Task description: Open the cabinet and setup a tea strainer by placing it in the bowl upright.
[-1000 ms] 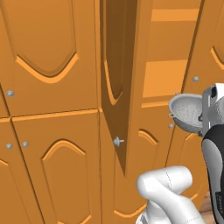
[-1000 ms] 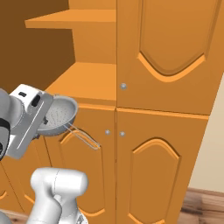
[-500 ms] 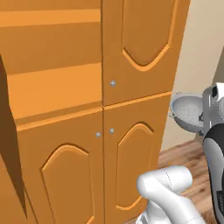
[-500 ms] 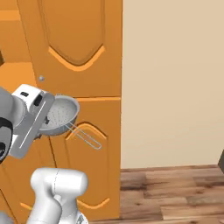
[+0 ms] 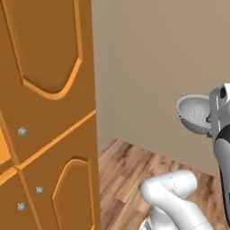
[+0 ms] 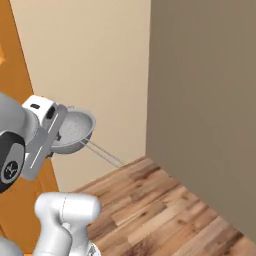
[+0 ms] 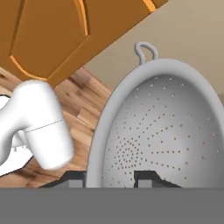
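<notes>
We count one tea strainer (image 5: 194, 114), pale grey and perforated, with one small loop at its rim. We see three round silver knobs (image 5: 22, 131) on the orange cabinet doors (image 5: 49, 58).

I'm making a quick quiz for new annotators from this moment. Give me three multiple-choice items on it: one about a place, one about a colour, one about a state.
1. Where is the tea strainer?
A. On the wooden floor
B. At the gripper, up in the air
C. On a cabinet shelf

2. What colour is the cabinet?
A. White
B. Dark green
C. Orange-brown

3. How does the gripper stand?
A. Shut on the strainer's rim
B. Wide open and empty
C. Shut on a cabinet knob

Answers:
1 B: both base views show the strainer beside the hand, well above the wooden floor.
2 C: the left base view shows its orange-brown panelled doors.
3 A: in the hand view the two dark fingertips sit either side of the rim at the bottom.
</notes>
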Tool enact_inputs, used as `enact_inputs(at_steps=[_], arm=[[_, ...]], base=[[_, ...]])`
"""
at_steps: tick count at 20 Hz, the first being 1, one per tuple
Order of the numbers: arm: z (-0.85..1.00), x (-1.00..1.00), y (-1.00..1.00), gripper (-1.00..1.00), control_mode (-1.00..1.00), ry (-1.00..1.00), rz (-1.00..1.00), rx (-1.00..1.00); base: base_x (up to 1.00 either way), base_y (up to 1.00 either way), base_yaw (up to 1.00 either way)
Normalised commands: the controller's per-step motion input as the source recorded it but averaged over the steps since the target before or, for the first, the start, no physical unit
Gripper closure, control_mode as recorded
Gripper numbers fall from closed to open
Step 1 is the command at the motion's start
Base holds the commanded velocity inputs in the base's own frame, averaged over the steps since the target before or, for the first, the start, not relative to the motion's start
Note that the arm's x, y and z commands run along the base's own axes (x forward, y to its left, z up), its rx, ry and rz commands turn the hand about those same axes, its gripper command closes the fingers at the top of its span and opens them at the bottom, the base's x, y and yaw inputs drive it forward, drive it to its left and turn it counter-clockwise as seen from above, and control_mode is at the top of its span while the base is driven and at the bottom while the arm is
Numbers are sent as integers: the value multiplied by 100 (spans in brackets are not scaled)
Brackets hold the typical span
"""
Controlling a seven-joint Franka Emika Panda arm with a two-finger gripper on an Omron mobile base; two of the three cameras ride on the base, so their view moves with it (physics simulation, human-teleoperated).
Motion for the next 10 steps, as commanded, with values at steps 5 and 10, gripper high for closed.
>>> enact_inputs(at_steps=[5, 10], arm=[[0, 0, 0, 100, 100, 0, 0, 0], [0, 0, 0, 100, 100, 0, 0, 0]], base=[[0, 0, -100], [0, 0, -100]])
